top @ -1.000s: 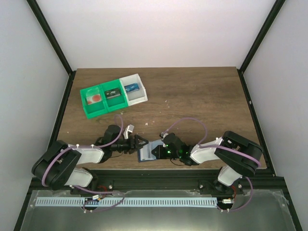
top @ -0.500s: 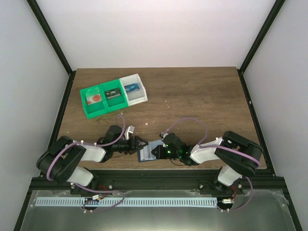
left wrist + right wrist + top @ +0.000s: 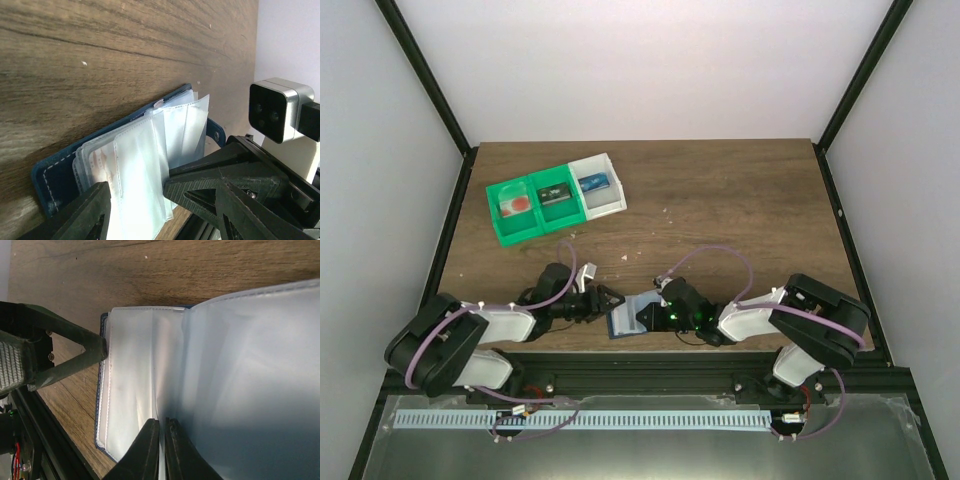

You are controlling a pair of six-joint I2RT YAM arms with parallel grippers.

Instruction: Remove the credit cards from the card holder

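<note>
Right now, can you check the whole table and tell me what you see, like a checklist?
Surface: brown wooden table, a few pale specks.
Job's things: blue card holder lying open, clear sleeves fanned; a pale card seems tucked inside one.
Clutter: green-and-white tray, a small item in each compartment.
Grippers: left gripper open at the holder's edge; right gripper shut on one of the clear sleeves.
Cables: purple cables loop over both arms.
Surroundings: white walls, black frame posts.

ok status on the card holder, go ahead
Left gripper open, at the edge of the card holder. Right gripper shut on a plastic sleeve. Holder lies open, a card showing inside a sleeve. Nothing in the way.
</note>
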